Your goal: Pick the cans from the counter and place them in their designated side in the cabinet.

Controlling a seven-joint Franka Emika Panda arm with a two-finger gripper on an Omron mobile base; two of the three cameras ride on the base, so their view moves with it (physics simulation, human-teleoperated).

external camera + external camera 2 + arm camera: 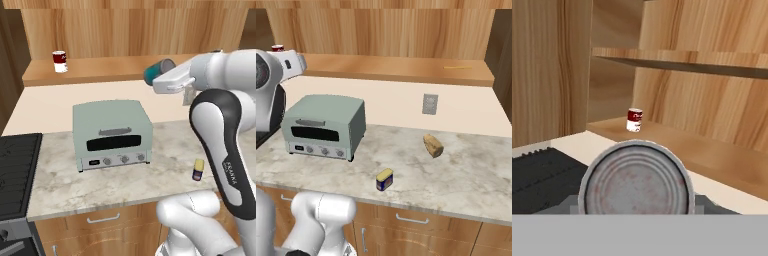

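At the near edge of the counter [60, 185], right of centre, the blue can [198, 170] stands upright on the marbled stone, yellow top up, well apart from everything else. In the right base view the same can sits between the toaster oven [323, 127] on its left and a small brown loaf [433, 145] farther back to its right. Left of the counter lies the black stove [17, 172]. The mint-green oven stands toward the middle of the counter, door facing near, three knobs along its lower front. On the pale wall behind the counter is a socket plate [429, 104].

Higher up and farther back, the gripper [172, 80] is closed on the teal can [159, 71], which lies tilted on its side in the air in front of the cabinet [100, 67] shelf, right of the oven. In the hand view the can's silvery end faces the camera, a dark finger at each side of it.

Farthest, a red can [60, 61] stands upright at the left end of the shelf, against the wood-panel back.
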